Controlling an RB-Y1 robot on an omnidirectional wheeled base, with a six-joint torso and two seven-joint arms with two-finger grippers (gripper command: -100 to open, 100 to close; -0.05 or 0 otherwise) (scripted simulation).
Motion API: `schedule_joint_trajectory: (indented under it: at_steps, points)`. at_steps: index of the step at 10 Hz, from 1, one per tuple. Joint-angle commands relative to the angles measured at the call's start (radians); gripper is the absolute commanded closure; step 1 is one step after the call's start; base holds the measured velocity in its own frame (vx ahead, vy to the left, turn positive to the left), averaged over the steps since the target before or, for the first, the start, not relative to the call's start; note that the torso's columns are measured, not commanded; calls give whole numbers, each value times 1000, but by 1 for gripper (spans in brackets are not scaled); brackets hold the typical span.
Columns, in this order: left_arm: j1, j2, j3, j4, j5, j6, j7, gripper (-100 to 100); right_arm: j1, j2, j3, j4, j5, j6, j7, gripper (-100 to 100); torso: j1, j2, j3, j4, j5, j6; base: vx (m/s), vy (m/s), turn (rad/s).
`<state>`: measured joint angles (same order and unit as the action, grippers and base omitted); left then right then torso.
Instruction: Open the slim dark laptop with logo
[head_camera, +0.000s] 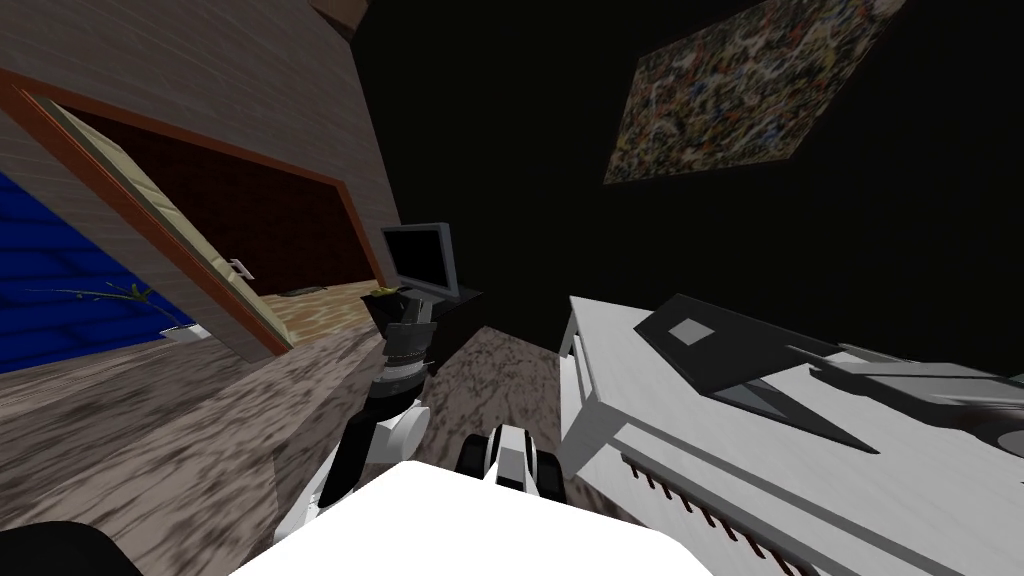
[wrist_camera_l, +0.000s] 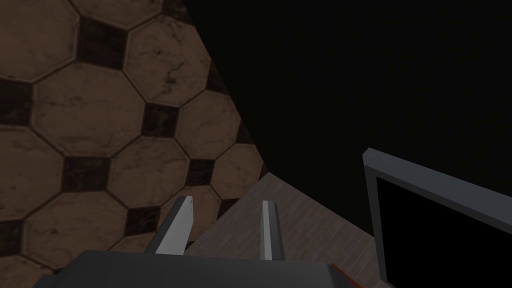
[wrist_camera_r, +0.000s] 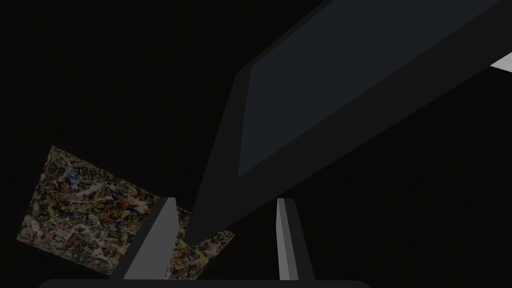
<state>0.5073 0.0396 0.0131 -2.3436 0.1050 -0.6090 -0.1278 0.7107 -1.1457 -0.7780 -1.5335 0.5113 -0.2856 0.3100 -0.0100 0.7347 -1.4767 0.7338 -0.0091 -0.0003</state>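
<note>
The slim dark laptop (head_camera: 722, 352) is seen on the white desk (head_camera: 900, 500) at the right, near the desk's far left end. Its lid is marked with a logo (head_camera: 687, 331), a plain light grey square on which no lettering can be read. The lid is raised a little, so that a narrow wedge of gap is shown along the near right side. The long axis is laid roughly along the desk, from far left to near right.

The right gripper (wrist_camera_r: 226, 200) is held at that lifted edge with its fingers spread. A corner of the lid is set between them, and whether it is touched cannot be told.

The left gripper (wrist_camera_l: 228, 200) is raised to the left beside a grey-framed monitor (wrist_camera_l: 425, 225), its fingers parted with nothing between them.
</note>
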Motion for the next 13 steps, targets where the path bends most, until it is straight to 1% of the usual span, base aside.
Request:
schedule_joint_trajectory:
  at_steps: [1, 6, 7, 8, 10, 13]
  points:
    - [0, 0, 0, 0, 0, 0, 0, 0, -10, 23, 30, 29, -40, -15, -49, 100, 1, -1, 0, -1, -1, 0, -38, -78, 33]
    - [0, 0, 0, 0, 0, 0, 0, 0, -44, 56, 81, 86, -113, -37, -132, 100, 2, -2, -1, -2, -2, -1, -37, -70, 36]
    - [0, 0, 0, 0, 0, 0, 0, 0, -43, 42, 59, 76, -107, -23, -125, 100, 3, -3, -1, -3, -3, -2, -17, -32, -7]
    - [0, 0, 0, 0, 0, 0, 0, 0, -67, 71, 84, 99, -133, -31, -152, 100, 6, -4, -2, -1, 2, -2, -36, -51, 59]
    - [0, 0, 0, 0, 0, 0, 0, 0, -90, 99, 110, 123, -157, -41, -175, 100, 3, -2, -2, -1, 1, -4, -61, -93, 78]
    - [0, 0, 0, 0, 0, 0, 0, 0, -124, 140, 150, 159, -193, -57, -210, 100, 8, -4, -2, -3, -1, -4, -37, -65, 50]
